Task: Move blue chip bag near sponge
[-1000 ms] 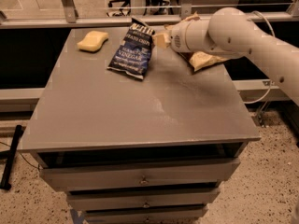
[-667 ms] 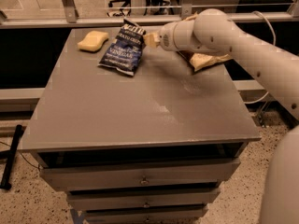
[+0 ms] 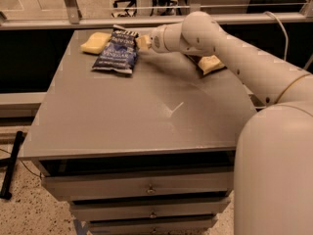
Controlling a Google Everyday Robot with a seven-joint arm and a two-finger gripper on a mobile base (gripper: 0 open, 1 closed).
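The blue chip bag (image 3: 116, 53) lies on the grey table (image 3: 146, 111) at the back left, its left edge touching or almost touching the pale yellow sponge (image 3: 95, 42). My gripper (image 3: 142, 42) is at the bag's upper right corner, low over the table, and is shut on the bag's edge. The white arm reaches in from the right.
A brown and tan chip bag (image 3: 211, 63) lies at the back right, partly hidden behind my arm. A metal rail (image 3: 98, 21) runs behind the table's far edge. Drawers (image 3: 146, 187) are below the front edge. My white base (image 3: 274, 180) fills the lower right.
My gripper has moved left along the back of the table and the blue chip bag has moved with it, ending up against the sponge.
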